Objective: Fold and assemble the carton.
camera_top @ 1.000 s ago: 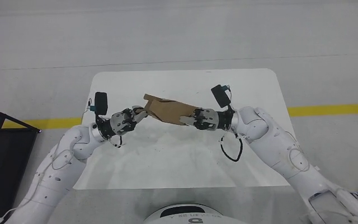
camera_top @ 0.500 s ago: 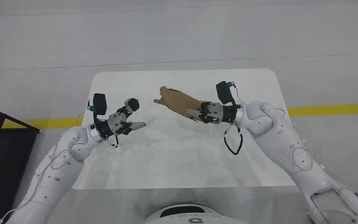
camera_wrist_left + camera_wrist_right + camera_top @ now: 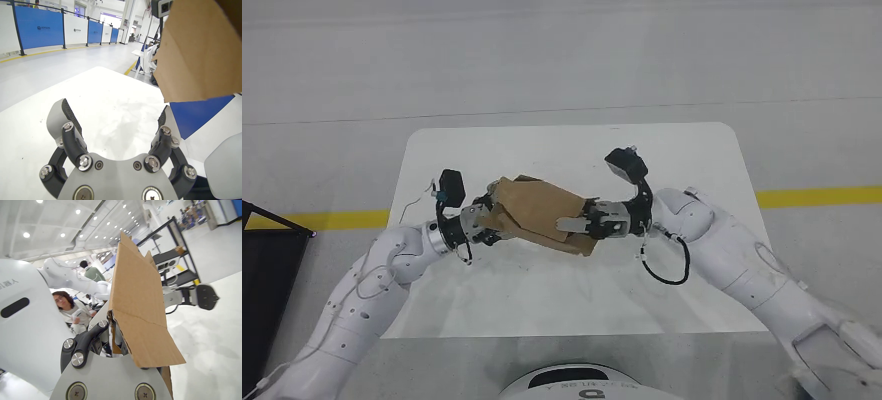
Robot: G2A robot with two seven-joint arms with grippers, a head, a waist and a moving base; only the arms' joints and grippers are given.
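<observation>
A flat brown cardboard carton (image 3: 537,213) hangs above the middle of the white table (image 3: 672,290), partly unfolded. My right gripper (image 3: 579,224) is shut on its right end. In the right wrist view the carton (image 3: 138,306) rises from between the fingers (image 3: 118,338), one flap folded down over the gripper. My left gripper (image 3: 485,222) sits at the carton's left end. In the left wrist view it (image 3: 113,115) stands open with bare table between its fingertips, and the carton (image 3: 192,53) hangs just above and beyond one fingertip (image 3: 163,117).
A black rack (image 3: 262,260) stands on the floor left of the table. A yellow line (image 3: 822,196) runs along the floor. Bare table lies in front of the carton and behind it.
The left gripper let go of the carton's end and drew back, then moved in again to the carton's left end. The right gripper swung the carton away and back, now tilted wider.
</observation>
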